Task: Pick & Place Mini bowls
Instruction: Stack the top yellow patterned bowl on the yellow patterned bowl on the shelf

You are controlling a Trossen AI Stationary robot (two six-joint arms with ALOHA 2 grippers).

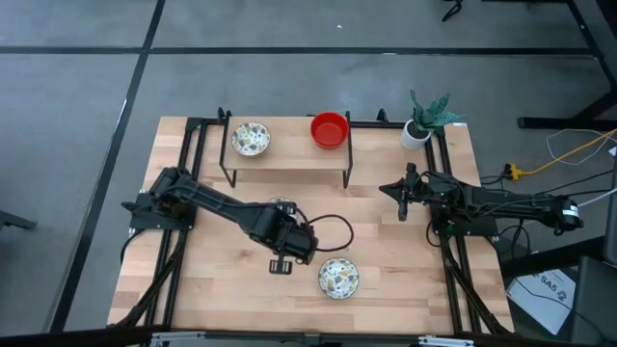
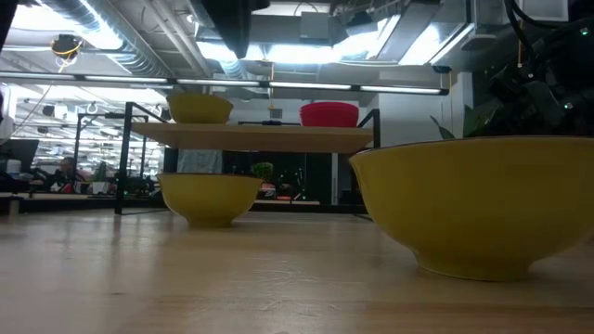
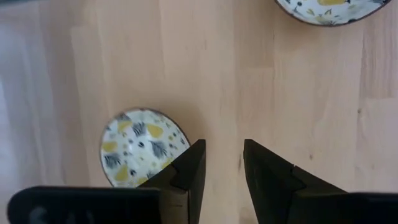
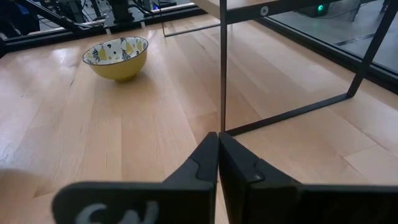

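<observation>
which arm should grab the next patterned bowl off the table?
Left. The left gripper is open, over the table between two patterned bowls. The right gripper is shut, farther off beside the shelf.

**Mini bowls: four seen, all upright**

Red bowl and speckled floral bowl well apart on the shelf. Two more floral bowls on the surface: one near front edge, one mid-surface, partly hidden from above.
</observation>
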